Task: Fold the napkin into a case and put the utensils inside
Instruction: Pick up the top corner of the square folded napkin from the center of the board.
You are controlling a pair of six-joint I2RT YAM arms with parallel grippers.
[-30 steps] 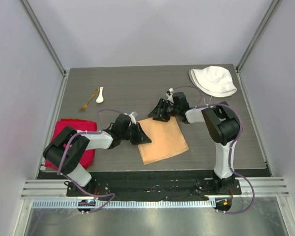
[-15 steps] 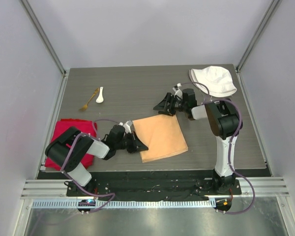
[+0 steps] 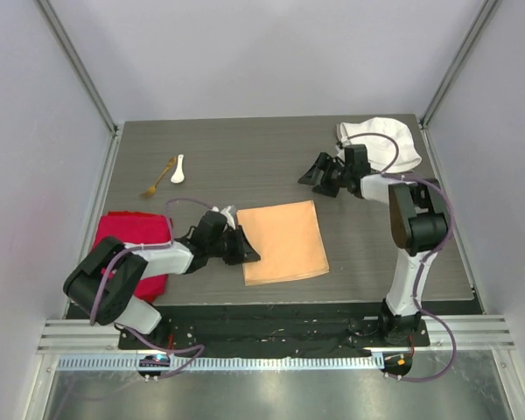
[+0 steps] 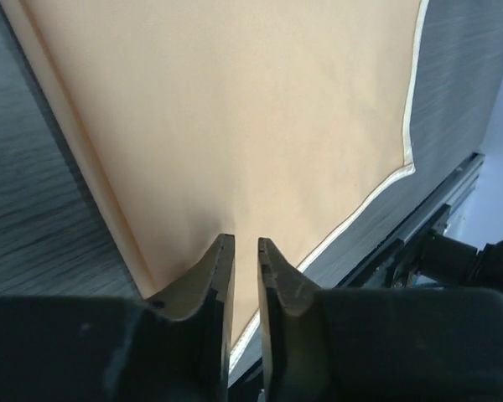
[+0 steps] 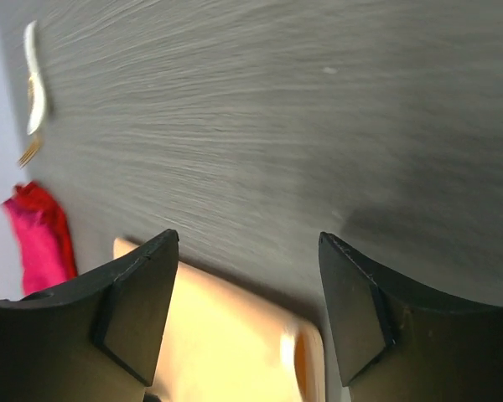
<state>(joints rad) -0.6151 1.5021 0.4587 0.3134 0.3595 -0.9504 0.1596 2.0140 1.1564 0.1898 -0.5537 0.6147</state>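
Top external view. Napkin (image 3: 284, 241) lies flat on the table (image 3: 245, 144), midway along the near edge and slightly askew to it. Left gripper (image 3: 249, 256) sits low at the napkin's left edge. Right gripper (image 3: 315, 178) hangs off the napkin, well beyond its far right corner and nearer the white hat (image 3: 387, 140) in the far right corner. Spoon (image 3: 178, 168) and fork (image 3: 157, 180) lie close side by side, toward the far left corner, well apart from both grippers. Red cloth (image 3: 127, 241) fills the near left corner.

Left wrist view. Left gripper (image 4: 241, 243) shows its 2 jaws parted by a thin slit; cloth is visible through the gap but nothing is pinched. Napkin (image 4: 235, 109) spreads smooth ahead of the tips. Its left edge shows a doubled line, so probably 2 layers.

Right wrist view. Right gripper (image 5: 247, 239) stands wide apart, holding nothing. Napkin (image 5: 226, 335) edge lies just under the jaws, spoon (image 5: 33, 79), fork (image 5: 29, 151) and red cloth (image 5: 38, 234) far off.

Risks, my judgement:
- Left jaws closing on only 1 layer would peel the fold open.
- A low sideways pull would skew or bunch the cloth.
- The right arm's cable runs beside the hat and could drag it.
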